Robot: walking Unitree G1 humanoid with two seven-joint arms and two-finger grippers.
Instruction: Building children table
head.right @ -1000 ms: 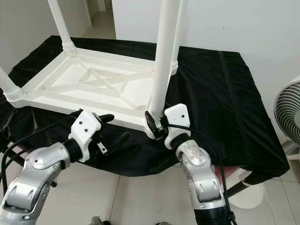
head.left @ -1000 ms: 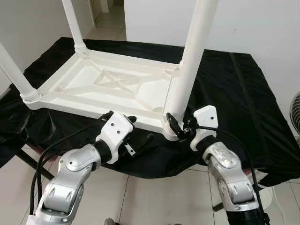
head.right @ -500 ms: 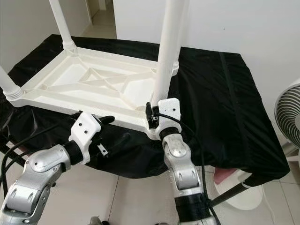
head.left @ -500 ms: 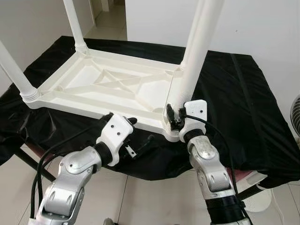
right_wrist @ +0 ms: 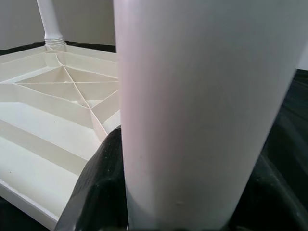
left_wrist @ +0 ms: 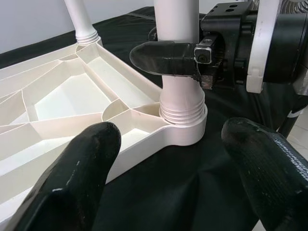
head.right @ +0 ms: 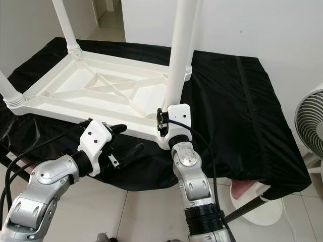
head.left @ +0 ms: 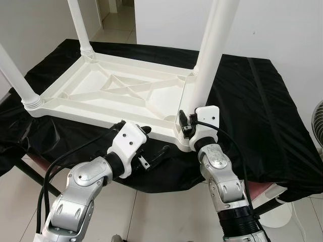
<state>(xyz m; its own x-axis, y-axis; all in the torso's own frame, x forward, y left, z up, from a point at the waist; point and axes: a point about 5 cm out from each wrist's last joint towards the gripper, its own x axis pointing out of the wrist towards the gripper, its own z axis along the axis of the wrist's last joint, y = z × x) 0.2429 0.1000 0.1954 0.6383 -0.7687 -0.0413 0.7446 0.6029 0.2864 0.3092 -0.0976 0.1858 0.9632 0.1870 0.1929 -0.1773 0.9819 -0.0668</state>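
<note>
A white plastic children's table lies upside down on a black cloth, its legs pointing up. My right gripper is shut on the base of the near right leg, just above its threaded socket. In the right wrist view that leg stands between the black fingers. My left gripper is open at the table's front edge, left of that leg and apart from it, with nothing between its fingers.
The black cloth covers the whole work surface and hangs over its front edge. Other legs rise at the near left and far left. A fan stands on the tiled floor to the right.
My right forearm has swung left and turned around the near right leg while the gripper stays shut on it. The left gripper has crept slightly to the right.
</note>
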